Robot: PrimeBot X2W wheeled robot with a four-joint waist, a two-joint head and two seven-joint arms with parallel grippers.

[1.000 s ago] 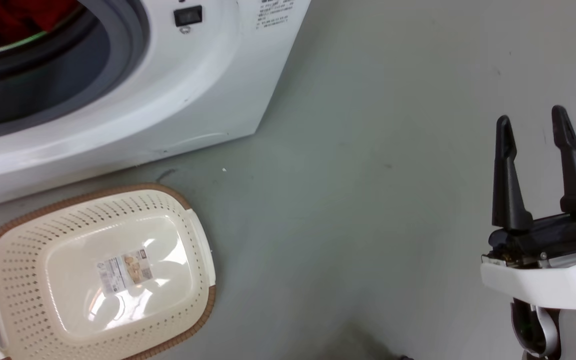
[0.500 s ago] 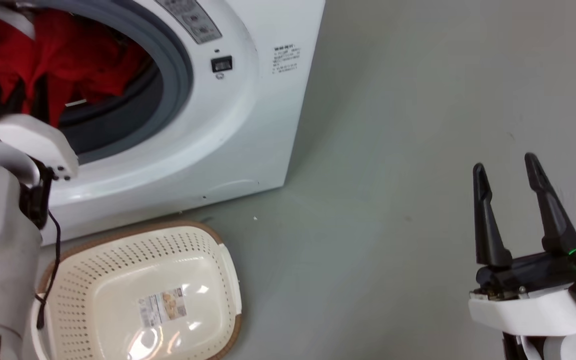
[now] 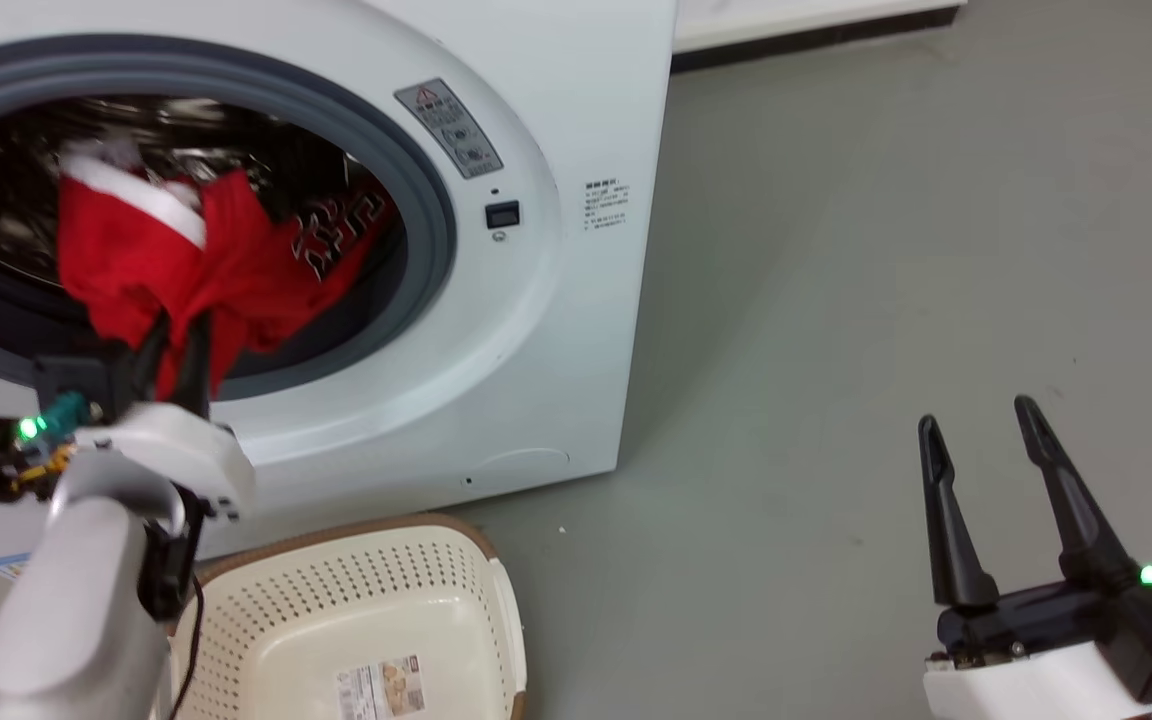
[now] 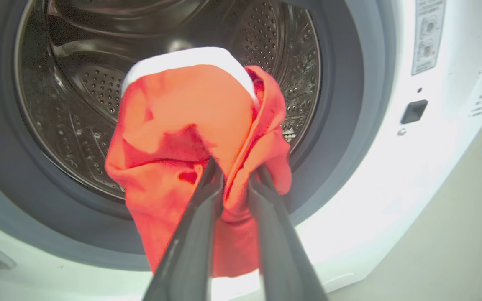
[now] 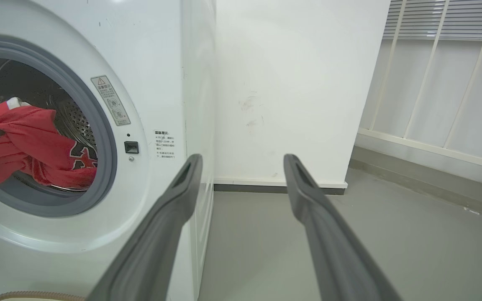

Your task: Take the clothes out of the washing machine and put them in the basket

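Head cam rose: left gripper (image 4: 236, 169) clamps red white-trimmed jersey clothes (image 4: 174, 117) at white washing machine (image 3: 536, 330) mouth, pull-out begun; cream perforated basket (image 3: 376, 600) empty; right gripper (image 3: 976, 412) apart.

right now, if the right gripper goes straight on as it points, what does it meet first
The right gripper would likely reach the white wall, passing close beside the washer.

The left gripper (image 3: 176, 338) pinches its two dark fingers nearly together on a fold of the clothes (image 3: 136, 260), which bunch above and around its fingertips; its pale forearm (image 3: 76, 600) lies below it. The right gripper (image 3: 976, 418) points upward, fingers spread well apart.
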